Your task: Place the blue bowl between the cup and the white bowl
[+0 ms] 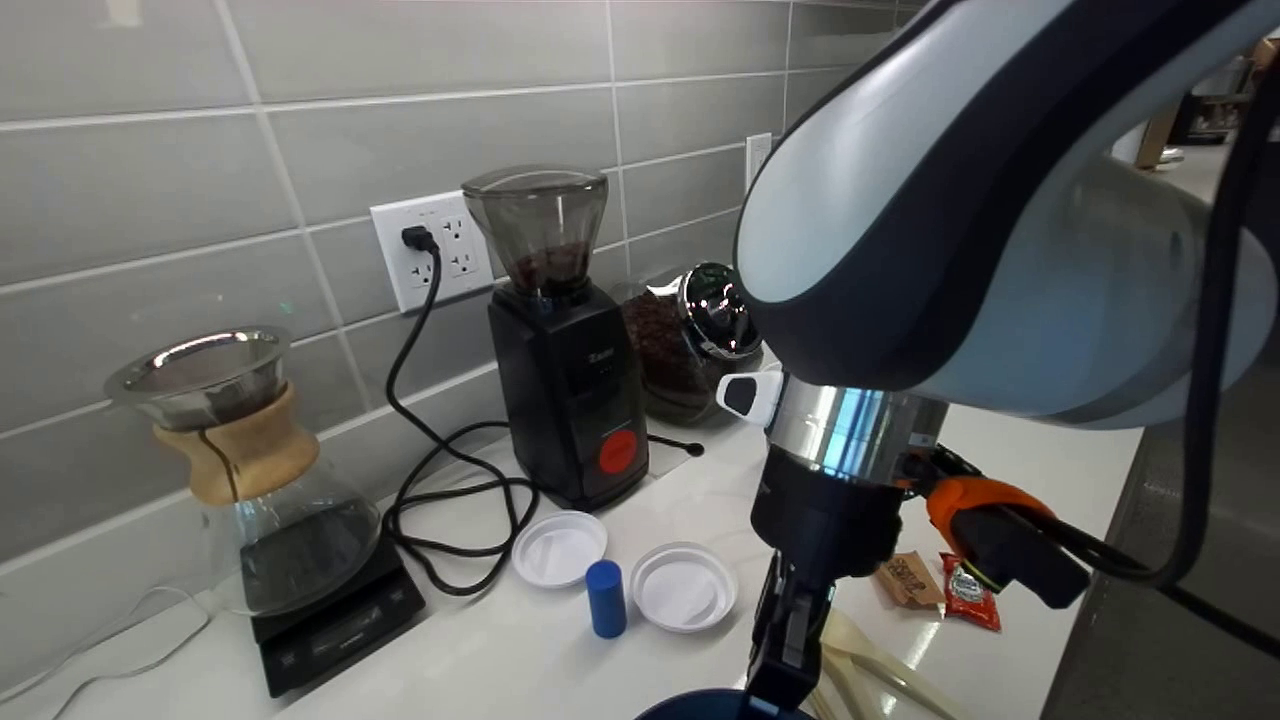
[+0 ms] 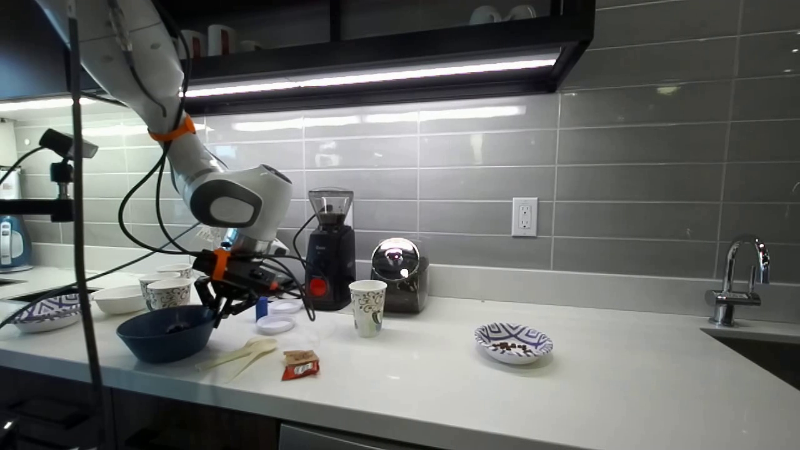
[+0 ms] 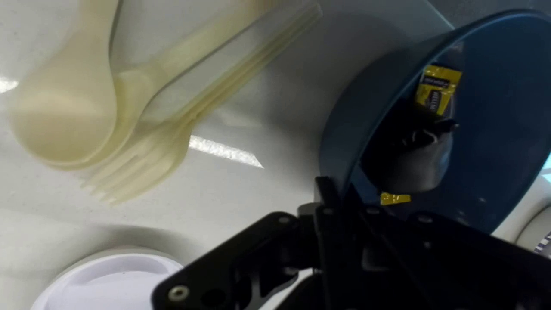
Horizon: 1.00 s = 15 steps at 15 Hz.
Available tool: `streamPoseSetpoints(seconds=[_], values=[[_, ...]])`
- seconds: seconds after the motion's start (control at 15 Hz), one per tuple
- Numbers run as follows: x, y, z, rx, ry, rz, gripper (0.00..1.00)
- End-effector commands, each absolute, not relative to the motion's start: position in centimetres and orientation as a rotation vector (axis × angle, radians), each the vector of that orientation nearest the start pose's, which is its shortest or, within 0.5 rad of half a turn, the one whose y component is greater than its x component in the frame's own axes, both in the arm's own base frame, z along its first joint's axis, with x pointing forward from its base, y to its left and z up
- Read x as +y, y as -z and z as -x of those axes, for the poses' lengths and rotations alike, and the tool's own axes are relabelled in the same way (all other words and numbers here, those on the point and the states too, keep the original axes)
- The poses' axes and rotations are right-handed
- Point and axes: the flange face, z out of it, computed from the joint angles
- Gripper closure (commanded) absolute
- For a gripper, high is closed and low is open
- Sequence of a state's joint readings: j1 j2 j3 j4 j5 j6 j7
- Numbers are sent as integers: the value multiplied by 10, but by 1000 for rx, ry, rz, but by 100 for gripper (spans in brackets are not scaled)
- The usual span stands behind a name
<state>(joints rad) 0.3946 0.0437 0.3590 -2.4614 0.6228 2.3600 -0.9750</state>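
The blue bowl (image 2: 164,340) is near the counter's front left in an exterior view, its rim slightly tilted; whether it touches the counter I cannot tell. My gripper (image 2: 212,307) is shut on its rim, one finger inside and one outside. In the wrist view the gripper (image 3: 338,196) pinches the near wall of the blue bowl (image 3: 495,107), which holds yellow packets and a dark object. The cup (image 2: 368,309), white with green-teal markings, stands upright mid-counter. The white bowl (image 2: 514,342), blue-patterned with dark bits inside, sits to its right, with a gap between them.
Pale utensils (image 2: 244,353) and brown and red packets (image 2: 300,364) lie right of the bowl. White lids (image 1: 684,587), a blue cylinder (image 1: 606,600), a black grinder (image 1: 570,400) and a bean jar (image 2: 403,281) stand behind. More cups (image 2: 170,295) stand behind the bowl.
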Motion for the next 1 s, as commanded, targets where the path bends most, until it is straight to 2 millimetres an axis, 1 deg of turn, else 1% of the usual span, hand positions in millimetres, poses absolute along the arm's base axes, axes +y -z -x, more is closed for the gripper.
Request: streamPoseSetpoints(seconds=[0.0,0.27,0.47,0.8,0.93], values=[[310,-273,-329,-1581,-153,2155,99],[287,-284,-326,-1541,-121,2159,99],[265,-303,-323,-1461,-47,2169,99],[224,-336,-315,-1256,14,2200,99],[203,-346,-309,-1140,8,2193,99]])
